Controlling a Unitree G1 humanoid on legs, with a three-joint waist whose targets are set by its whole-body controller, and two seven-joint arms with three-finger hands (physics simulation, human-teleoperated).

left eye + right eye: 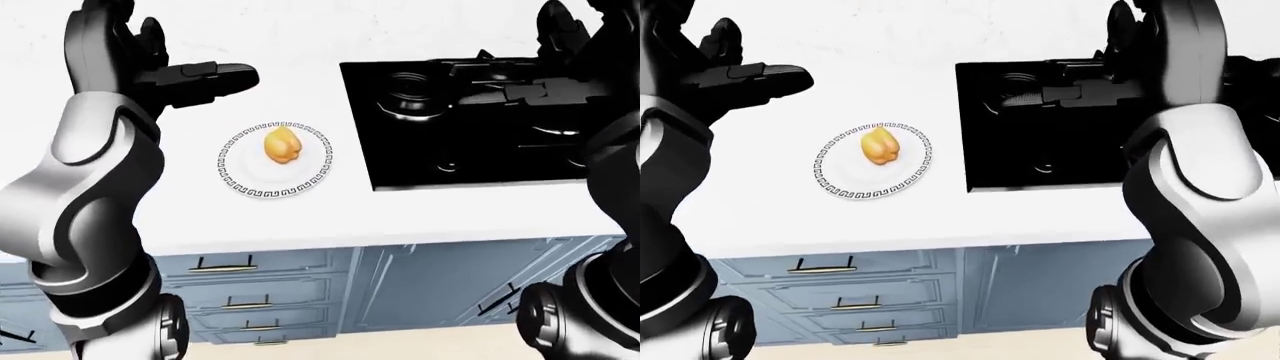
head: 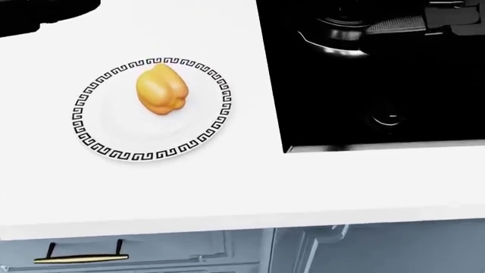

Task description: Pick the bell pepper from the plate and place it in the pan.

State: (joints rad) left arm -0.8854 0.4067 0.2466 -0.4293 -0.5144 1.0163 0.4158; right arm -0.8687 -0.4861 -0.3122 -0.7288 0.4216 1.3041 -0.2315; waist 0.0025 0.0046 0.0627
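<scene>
A yellow-orange bell pepper [image 2: 161, 90] lies on a white plate [image 2: 121, 133] with a black key-pattern rim, on the white counter. To the right, on the black stove [image 2: 341, 102], the dark pan [image 2: 337, 40] shows only by its shiny rim at the top of the head view. In the left-eye view my left hand [image 1: 205, 75] hangs up and to the left of the plate, fingers spread and empty. My right hand [image 1: 1080, 91] hovers over the stove, open, holding nothing. Neither hand touches the pepper.
The white counter [image 2: 227, 187] ends in an edge near the bottom of the head view. Below it are blue drawers with brass handles [image 1: 222, 265] and a blue cabinet door [image 1: 440, 277]. My own arms fill both sides of the eye views.
</scene>
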